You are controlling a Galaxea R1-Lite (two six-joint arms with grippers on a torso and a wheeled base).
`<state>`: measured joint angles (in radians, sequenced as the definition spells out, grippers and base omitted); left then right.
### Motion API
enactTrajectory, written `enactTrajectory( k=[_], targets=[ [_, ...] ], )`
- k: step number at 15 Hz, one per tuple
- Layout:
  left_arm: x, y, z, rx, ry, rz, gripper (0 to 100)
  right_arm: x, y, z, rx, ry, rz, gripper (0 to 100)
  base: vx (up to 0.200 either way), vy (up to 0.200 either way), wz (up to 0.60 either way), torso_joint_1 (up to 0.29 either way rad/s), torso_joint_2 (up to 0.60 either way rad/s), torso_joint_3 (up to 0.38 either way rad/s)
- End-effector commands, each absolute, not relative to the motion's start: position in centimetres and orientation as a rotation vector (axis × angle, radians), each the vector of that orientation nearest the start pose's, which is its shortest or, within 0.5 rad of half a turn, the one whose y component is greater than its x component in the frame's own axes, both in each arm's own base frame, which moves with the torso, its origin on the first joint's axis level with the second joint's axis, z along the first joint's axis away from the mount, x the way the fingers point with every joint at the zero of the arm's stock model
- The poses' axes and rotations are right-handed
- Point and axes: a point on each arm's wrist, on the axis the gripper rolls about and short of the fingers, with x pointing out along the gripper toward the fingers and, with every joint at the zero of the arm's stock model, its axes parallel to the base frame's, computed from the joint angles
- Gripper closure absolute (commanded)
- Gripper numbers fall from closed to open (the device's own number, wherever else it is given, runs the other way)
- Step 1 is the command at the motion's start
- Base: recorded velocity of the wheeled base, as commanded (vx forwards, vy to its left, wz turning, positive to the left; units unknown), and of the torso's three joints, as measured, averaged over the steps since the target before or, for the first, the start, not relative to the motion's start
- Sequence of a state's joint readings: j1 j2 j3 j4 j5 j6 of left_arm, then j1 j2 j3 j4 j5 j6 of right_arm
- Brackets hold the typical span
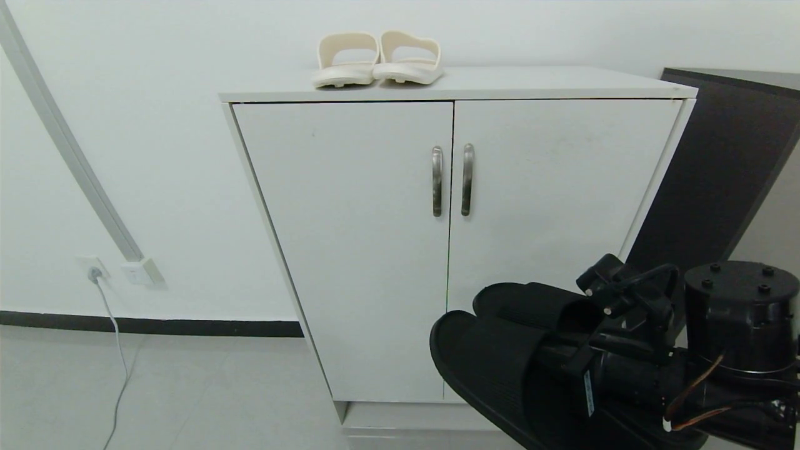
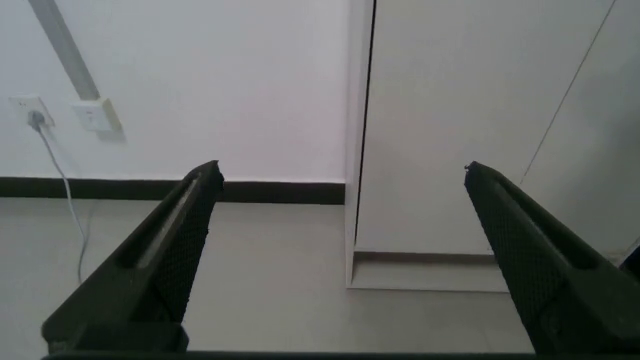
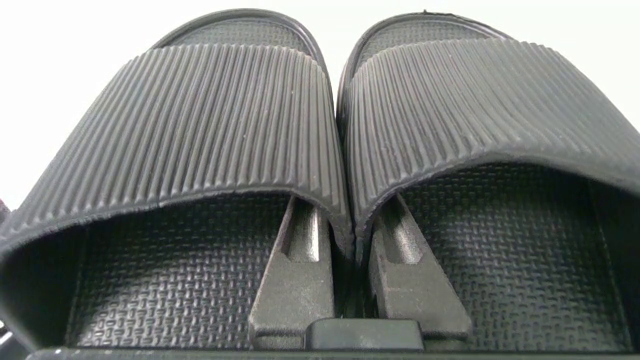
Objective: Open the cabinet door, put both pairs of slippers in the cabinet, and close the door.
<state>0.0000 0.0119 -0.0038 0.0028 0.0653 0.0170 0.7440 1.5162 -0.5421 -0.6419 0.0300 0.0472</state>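
Observation:
A white two-door cabinet [image 1: 375, 250] stands against the wall with both doors shut and two metal handles [image 1: 450, 180] at the middle. A pair of cream slippers [image 1: 377, 59] rests on its top. My right gripper [image 1: 565, 350] hangs low in front of the right door, shut on a pair of black slippers [image 1: 500, 350]. In the right wrist view its fingers [image 3: 295, 275] pinch the two adjoining inner edges of the black slippers [image 3: 240, 140]. My left gripper [image 2: 340, 185] is open and bare, low down and well back from the cabinet's left corner [image 2: 360, 150].
Wall sockets [image 1: 119, 270] with a white cable [image 1: 115, 350] trailing to the floor sit left of the cabinet. A dark panel [image 1: 719, 175] leans at the cabinet's right. Bare grey floor [image 1: 156, 394] spreads to the left.

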Motion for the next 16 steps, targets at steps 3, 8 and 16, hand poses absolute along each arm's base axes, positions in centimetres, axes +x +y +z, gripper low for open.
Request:
enactTrajectory(
  k=[3,8,16],
  targets=[
    [-2.1,0.2,7.8,0.051,0.026,0.055,0,17.4,16.2,16.0,-0.080,0.346,0.759,100,0.000,0.000,0.00,0.000,0.00,0.000],
    [0.0,-0.2,14.2,-0.020,0.097,-0.111,0,17.7,16.5,15.3,-0.101,0.351,0.767,100,0.000,0.000,0.00,0.000,0.00,0.000],
    [9.8,-1.7,18.1,-0.010,0.132,-0.471,0,17.8,16.6,15.4,-0.099,0.343,0.765,100,0.000,0.000,0.00,0.000,0.00,0.000]
  ],
)
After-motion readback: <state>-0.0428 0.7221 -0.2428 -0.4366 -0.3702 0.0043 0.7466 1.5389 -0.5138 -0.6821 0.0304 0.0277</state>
